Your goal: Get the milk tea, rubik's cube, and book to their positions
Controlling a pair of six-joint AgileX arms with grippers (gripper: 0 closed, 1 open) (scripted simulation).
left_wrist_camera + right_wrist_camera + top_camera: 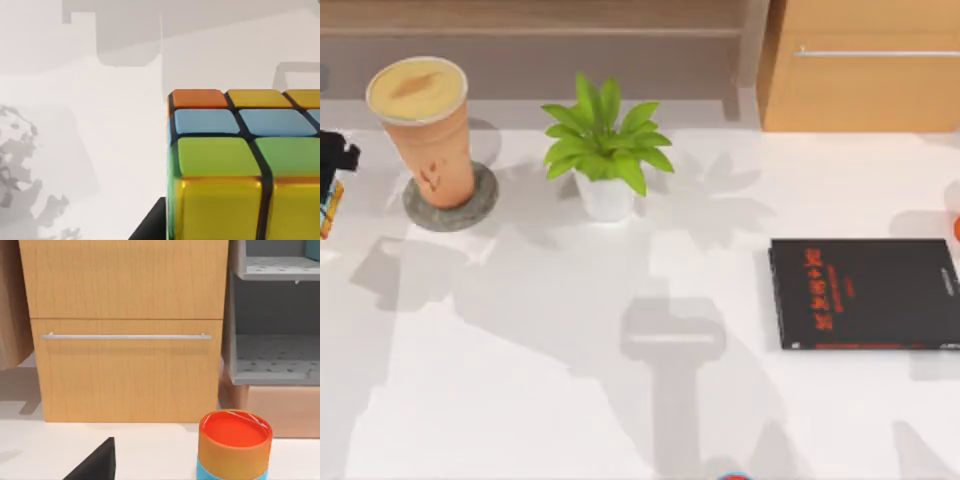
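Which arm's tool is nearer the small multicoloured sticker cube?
Left. The left tool at the table's far left edge has the cube right against it; the right tool is over by the wooden drawer cabinet.

Plant: white pot, back centre.
Black book: flat, right side.
Coaster: grey, back left.
Wooden cabinet: behind the orange-lidded can.

Left gripper: matte black, blocky, angular outline w/ stepped edges at top view's left edge; no cables, screws or markings legible. In left wrist view, a plain black slanted sliver of finger. Right wrist view: black wedge-shaped fingertip, flat, unmarked, sharp-cornered.
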